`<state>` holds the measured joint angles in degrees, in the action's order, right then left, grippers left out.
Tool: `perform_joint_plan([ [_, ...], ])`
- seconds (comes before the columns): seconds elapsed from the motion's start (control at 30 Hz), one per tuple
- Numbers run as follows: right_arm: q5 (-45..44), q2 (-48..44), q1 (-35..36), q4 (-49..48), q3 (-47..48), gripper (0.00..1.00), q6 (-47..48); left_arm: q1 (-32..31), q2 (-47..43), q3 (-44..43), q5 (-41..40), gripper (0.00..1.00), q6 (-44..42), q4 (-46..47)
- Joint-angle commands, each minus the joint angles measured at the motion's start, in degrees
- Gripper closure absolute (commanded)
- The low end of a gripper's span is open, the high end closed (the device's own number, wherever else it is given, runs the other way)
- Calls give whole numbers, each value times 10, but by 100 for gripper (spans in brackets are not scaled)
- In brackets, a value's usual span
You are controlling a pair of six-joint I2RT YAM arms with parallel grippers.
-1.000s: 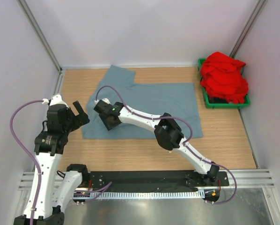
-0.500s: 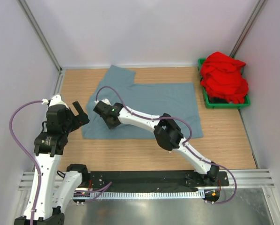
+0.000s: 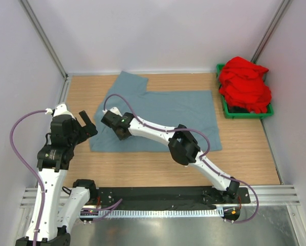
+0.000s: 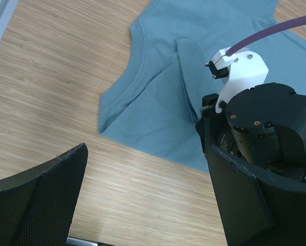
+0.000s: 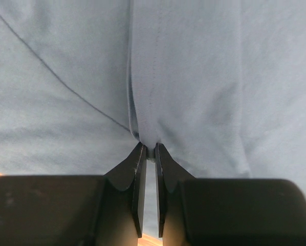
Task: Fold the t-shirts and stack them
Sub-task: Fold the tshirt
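Since one second ago the right claw [image 5: 149, 151] has brought its two fingers almost together, and its wrist has shifted a very little; the left arm has kept its place. Near the left edge of the table [image 3: 143, 166] the left claw [image 3: 89, 123] hovers above the wood with its fingers spread wide and nothing between them. Just beside it begins the grey-blue t-shirt [image 3: 178, 110], which lies flat across the middle of the table, with one sleeve reaching to the far edge. On the left part of this shirt the right claw pinches a raised fold of the cloth. In the far right corner the red t-shirt [image 3: 245, 87] is heaped in a green bin [image 3: 225, 110].
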<state>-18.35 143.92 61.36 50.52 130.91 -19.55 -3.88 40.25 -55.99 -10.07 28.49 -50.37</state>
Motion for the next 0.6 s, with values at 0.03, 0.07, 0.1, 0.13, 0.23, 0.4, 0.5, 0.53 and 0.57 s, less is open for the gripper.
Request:
perform_joint_plan([
  [0.03,-47,-61,-9,7,33,84,23,3,-4,1,-7,0,3,23],
  [0.07,-49,-64,-14,6,32,84,26,3,-3,0,-8,0,3,23],
  [0.1,-51,-68,-18,5,32,84,28,3,-3,1,-8,0,3,23],
  [0.13,-54,-70,-20,3,31,84,29,3,-3,1,-8,0,3,23],
  [0.23,-54,-77,-34,-2,30,84,36,4,-1,1,-10,0,3,22],
  [0.4,-55,-81,-59,-14,21,84,46,3,1,2,-12,0,4,23],
  [0.5,-53,-85,-71,-26,11,84,49,5,4,2,-12,0,4,22],
  [0.53,-55,-86,-79,-28,5,84,49,5,5,1,-12,0,4,22],
  [0.57,-56,-87,-84,-30,2,84,48,6,7,1,-12,0,4,22],
])
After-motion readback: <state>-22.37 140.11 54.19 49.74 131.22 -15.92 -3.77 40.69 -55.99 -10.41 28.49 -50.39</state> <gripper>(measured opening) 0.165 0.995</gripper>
